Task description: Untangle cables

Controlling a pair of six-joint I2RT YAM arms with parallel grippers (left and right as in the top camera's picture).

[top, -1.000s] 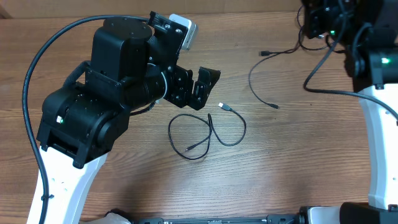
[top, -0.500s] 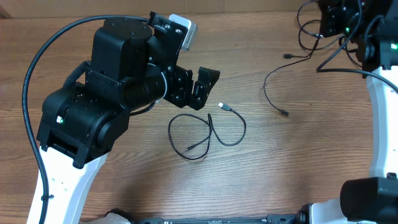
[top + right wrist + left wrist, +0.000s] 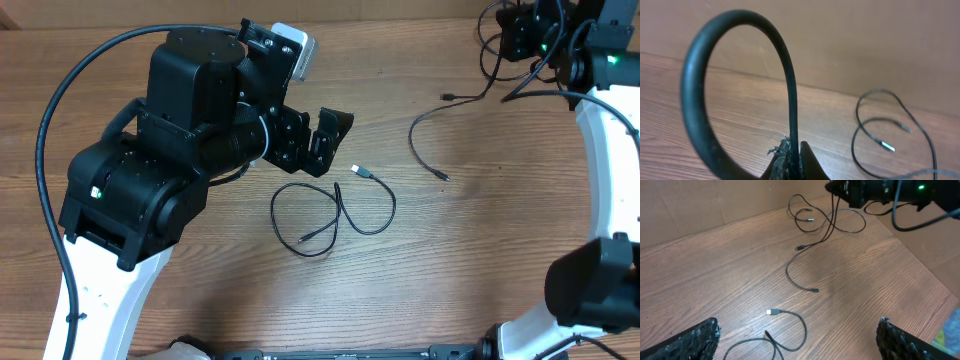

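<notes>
One thin black cable (image 3: pixel 394 208) lies in a loose loop on the wood table, its silver plug (image 3: pixel 358 171) pointing up-left. My left gripper (image 3: pixel 312 140) hovers just above-left of it, open and empty; in the left wrist view the same cable (image 3: pixel 805 330) lies between the wide fingertips (image 3: pixel 695 340). My right gripper (image 3: pixel 512 38) sits at the far right corner, shut on a second cable (image 3: pixel 411 140) that trails down to a free end (image 3: pixel 443 177). In the right wrist view that cable (image 3: pixel 790 100) arches up out of the closed gripper (image 3: pixel 792 161).
Further cable loops (image 3: pixel 810 217) with small plugs lie by the back wall under the right gripper; one (image 3: pixel 887 146) shows in the right wrist view. The thick black robot wire (image 3: pixel 60 100) arcs around the bulky left arm. The right arm's white link (image 3: pixel 605 180) runs along the right edge.
The right gripper shifted at the far corner, swinging the held cable's hanging part to the right and then back left. The left arm and the looped cable stayed still.
</notes>
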